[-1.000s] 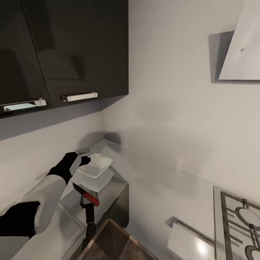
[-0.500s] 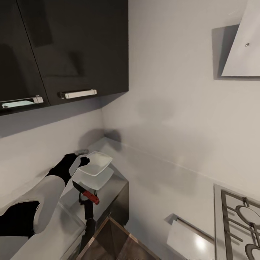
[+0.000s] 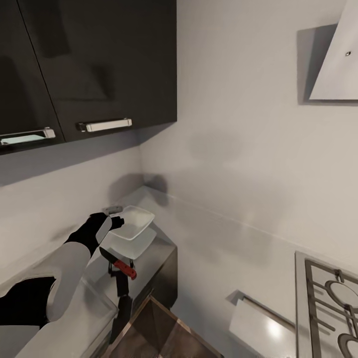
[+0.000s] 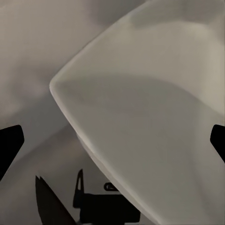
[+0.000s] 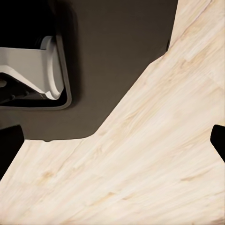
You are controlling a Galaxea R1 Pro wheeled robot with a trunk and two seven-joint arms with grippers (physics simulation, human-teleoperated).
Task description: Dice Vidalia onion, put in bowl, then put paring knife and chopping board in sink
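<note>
Three cams, pretty different angles here

Head cam sits high, facing the wall corner under the black cabinets [image 3: 99,59], looking down along the left arm to the bowl [image 3: 133,223] at the countertop [image 3: 149,263] end. Left wrist cam is super close to that same bowl [image 4: 154,117], so those two overlap. Right wrist cam points straight down at the wood-plank floor [image 5: 140,164] and my own dark base [image 5: 117,56].
</note>
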